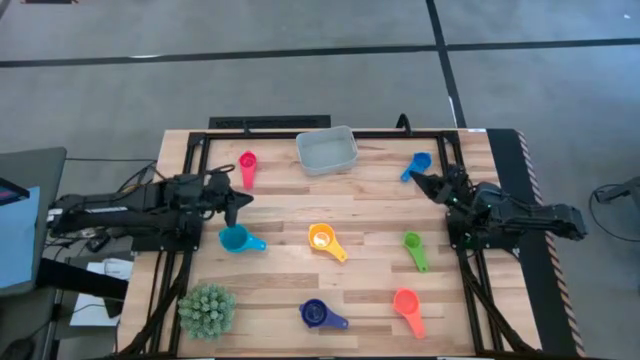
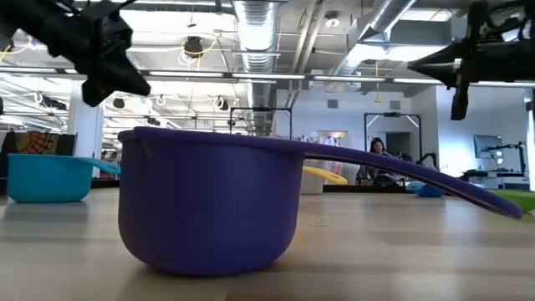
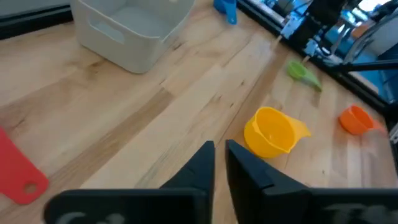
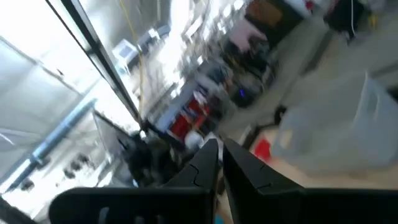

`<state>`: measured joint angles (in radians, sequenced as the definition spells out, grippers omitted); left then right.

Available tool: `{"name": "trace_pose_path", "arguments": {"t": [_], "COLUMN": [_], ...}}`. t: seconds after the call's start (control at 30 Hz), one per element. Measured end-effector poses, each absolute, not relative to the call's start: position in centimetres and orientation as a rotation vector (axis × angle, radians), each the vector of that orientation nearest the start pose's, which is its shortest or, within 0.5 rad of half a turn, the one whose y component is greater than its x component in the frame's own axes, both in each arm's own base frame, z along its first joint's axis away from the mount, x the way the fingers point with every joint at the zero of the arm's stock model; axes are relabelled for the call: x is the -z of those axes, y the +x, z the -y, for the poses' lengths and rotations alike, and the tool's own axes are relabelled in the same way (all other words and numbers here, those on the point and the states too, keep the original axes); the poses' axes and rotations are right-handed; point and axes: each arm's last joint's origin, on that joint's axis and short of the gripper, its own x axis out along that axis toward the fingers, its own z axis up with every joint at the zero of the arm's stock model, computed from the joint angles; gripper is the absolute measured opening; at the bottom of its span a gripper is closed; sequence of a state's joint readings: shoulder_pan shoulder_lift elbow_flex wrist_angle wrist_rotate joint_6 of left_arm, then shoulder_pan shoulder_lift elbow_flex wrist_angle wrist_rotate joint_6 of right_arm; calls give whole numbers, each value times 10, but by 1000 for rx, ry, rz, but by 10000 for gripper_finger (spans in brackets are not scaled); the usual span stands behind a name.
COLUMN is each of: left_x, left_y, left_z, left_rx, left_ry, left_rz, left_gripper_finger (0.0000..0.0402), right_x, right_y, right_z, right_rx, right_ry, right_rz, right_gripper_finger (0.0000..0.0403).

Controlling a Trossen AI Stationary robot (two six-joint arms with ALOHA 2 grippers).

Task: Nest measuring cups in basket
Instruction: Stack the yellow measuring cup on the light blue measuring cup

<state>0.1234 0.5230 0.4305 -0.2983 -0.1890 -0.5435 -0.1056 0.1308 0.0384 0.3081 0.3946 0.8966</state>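
Seven measuring cups lie apart on the wooden table, each resting on its bowl's base: red (image 1: 247,165), blue (image 1: 417,165), light blue (image 1: 238,240), yellow (image 1: 325,240), green (image 1: 414,248), orange (image 1: 407,308) and dark blue (image 1: 320,315). The pale basket (image 1: 327,150) stands empty near the far edge. My left gripper (image 1: 243,198) hovers shut above the table between the red and light blue cups. My right gripper (image 1: 415,178) hovers shut just beside the blue cup, raised off the table. In the low view the dark blue cup (image 2: 209,201) fills the foreground.
A spiky green ball-shaped plant (image 1: 207,308) sits at the near left corner. A black frame (image 1: 300,128) runs along the table's far edge and down both sides. Bare wood lies between the basket and the yellow cup (image 3: 270,130).
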Motion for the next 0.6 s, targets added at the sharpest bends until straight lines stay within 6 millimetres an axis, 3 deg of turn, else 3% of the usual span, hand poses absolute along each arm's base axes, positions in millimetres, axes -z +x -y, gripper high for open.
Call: {"name": "trace_pose_path", "arguments": {"t": [0.3,0.43,0.6], "left_x": [-236,-244,-256], "left_y": [158,164,157], "left_z": [-25,-25,-24], "left_rx": [-438,-419,-470], "left_ry": [-511,-517,-566], "left_rz": [-436,-464,-587], "left_gripper_finger": [132,143,140], "right_x": [-232,-255,-278], "right_y": [132,152,176], "right_z": [21,20,17], "right_rx": [428,446,438], "right_ry": [781,690,494], "right_rz": [170,51,-93], "right_gripper_finger": [78,97,123]}}
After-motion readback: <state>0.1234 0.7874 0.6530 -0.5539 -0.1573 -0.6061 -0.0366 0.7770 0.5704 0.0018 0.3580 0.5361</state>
